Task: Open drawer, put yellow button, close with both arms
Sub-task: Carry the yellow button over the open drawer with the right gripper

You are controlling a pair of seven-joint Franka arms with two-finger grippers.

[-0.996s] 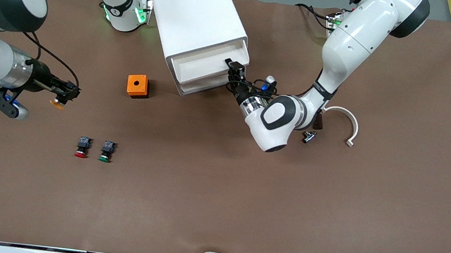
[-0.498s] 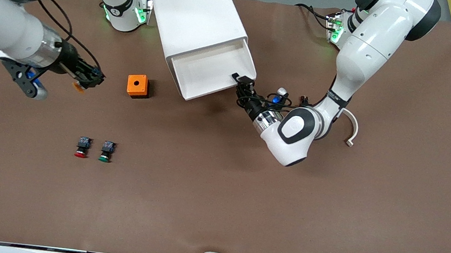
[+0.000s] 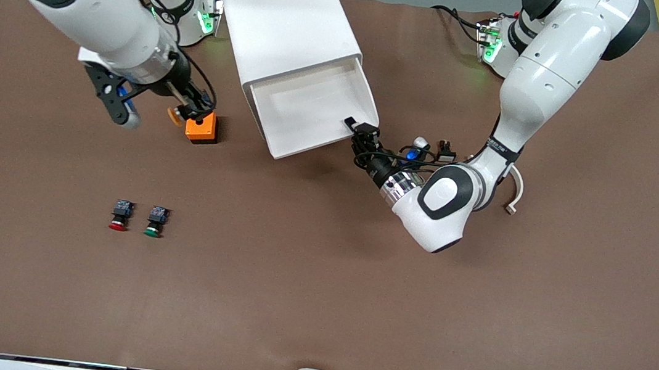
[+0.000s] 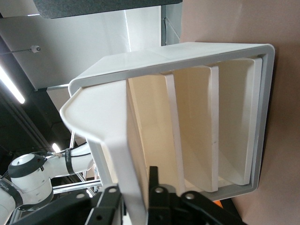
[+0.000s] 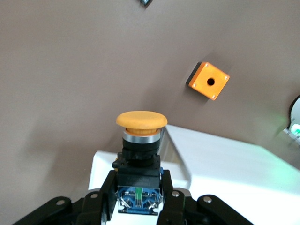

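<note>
The white cabinet [image 3: 286, 19] has its top drawer [image 3: 304, 107] pulled out, and the tray shows bare. My left gripper [image 3: 363, 132] is at the drawer's front corner. In the left wrist view its fingers [image 4: 133, 180] stand on either side of the drawer's front wall [image 4: 108, 126], close against it. My right gripper [image 3: 186, 111] is shut on the black-and-blue body of the yellow button [image 3: 175, 116]. It hangs over the orange box [image 3: 201, 127], beside the cabinet. In the right wrist view the yellow cap [image 5: 140, 119] points away from the right gripper [image 5: 138, 187].
A red-capped button [image 3: 119, 217] and a green-capped button [image 3: 154, 222] lie side by side, nearer to the front camera than the orange box [image 5: 209, 81]. A white curved piece [image 3: 512, 187] lies by the left arm's elbow. The three lower drawers [image 4: 234, 117] are shut in.
The right arm has carried the yellow button from its end of the table to above the orange box. The left gripper has drawn the drawer farther out.
</note>
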